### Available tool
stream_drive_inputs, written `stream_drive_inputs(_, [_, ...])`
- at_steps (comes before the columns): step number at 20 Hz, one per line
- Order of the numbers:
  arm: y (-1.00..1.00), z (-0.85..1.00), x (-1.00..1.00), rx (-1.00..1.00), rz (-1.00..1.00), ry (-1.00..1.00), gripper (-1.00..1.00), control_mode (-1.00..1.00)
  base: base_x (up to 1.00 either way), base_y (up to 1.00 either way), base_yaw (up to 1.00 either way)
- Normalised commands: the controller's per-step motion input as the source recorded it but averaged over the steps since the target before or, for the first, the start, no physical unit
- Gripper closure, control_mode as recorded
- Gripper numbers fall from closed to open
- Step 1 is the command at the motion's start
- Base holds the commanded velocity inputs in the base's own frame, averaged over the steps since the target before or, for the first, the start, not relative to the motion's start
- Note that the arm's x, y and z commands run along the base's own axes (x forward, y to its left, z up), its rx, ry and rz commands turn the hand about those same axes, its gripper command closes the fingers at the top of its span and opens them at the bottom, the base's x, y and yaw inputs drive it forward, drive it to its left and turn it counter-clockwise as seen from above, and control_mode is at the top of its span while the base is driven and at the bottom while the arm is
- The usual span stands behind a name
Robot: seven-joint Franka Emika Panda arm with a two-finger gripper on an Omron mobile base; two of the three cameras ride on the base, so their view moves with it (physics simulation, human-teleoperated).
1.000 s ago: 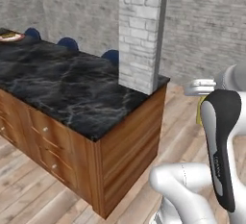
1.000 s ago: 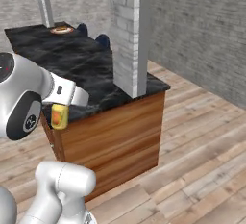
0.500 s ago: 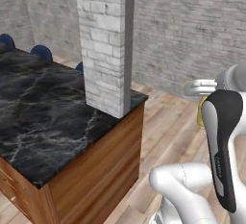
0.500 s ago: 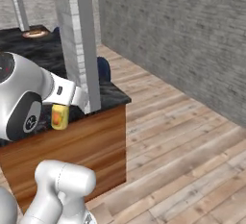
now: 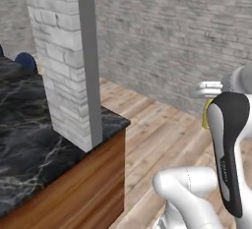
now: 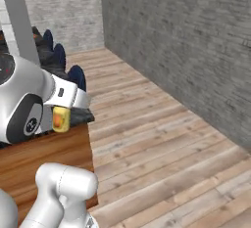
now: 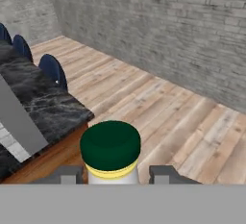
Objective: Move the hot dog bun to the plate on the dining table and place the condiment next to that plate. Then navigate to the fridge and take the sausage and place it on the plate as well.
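Left of the jaws point(image 7: 113, 175), the dark marble bench point(image 7: 43, 104) is stretching away beside blue chairs point(image 7: 52, 70). Between the jaws, the green-capped condiment bottle point(image 7: 110, 153) is sitting upright, clamped from both sides, while wooden floor point(image 7: 192, 127) is spreading rightward.

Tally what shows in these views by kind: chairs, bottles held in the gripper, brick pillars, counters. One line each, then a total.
Blue chairs: 3, along the counter's far side
Condiment bottle: 1, green cap, yellow body, between the fingers of the gripper
White brick pillar: 1
Black marble counter: 1
Total: 6
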Motion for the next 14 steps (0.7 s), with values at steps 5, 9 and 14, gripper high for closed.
stream_drive_inputs(5, [0.00, 0.00, 0.00, 0.00, 0.00, 0.00, 1.00, 1.00, 1.00, -0.71, 0.33])
stream_drive_inputs(9, [0.00, 0.00, 0.00, 0.00, 0.00, 0.00, 1.00, 1.00, 1.00, -0.57, 0.43])
stream_drive_inputs(14, [0.00, 0.00, 0.00, 0.00, 0.00, 0.00, 1.00, 1.00, 1.00, -0.51, 0.46])
